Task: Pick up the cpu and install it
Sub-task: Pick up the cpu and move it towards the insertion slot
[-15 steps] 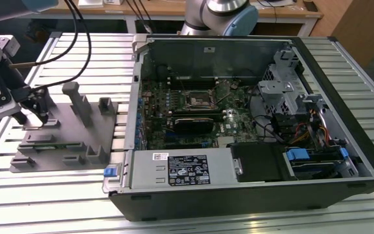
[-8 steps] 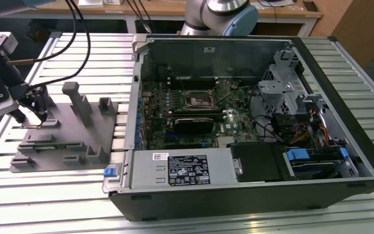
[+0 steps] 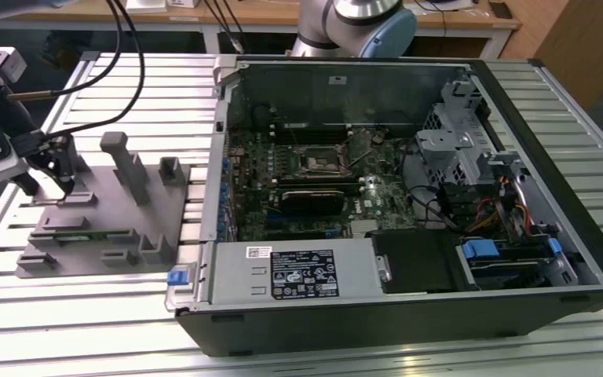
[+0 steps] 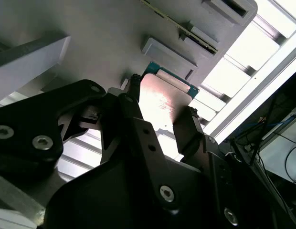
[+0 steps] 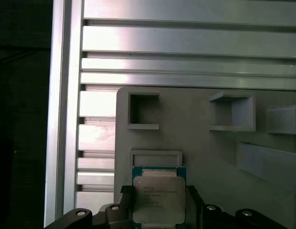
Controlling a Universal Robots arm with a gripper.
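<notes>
We see the gripper [image 3: 50,177] over the grey fixture block [image 3: 103,228], well apart from the computer case [image 3: 407,314]. In the second wrist view its fingers [image 4: 186,129] sit against two opposite edges of the cpu [image 4: 162,102], seemingly clamped. We can't tell if it's lifted or resting on the block. We judge it thin, stiff, light and fragile: hold it by the edges only, gently.

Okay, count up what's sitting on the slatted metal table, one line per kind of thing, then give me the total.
computer case: 1
grey fixture block: 1
cpu: 1, at the fixture block, clamped in the jaws of the gripper
memory module: 1, in the fixture block
Total: 4
</notes>
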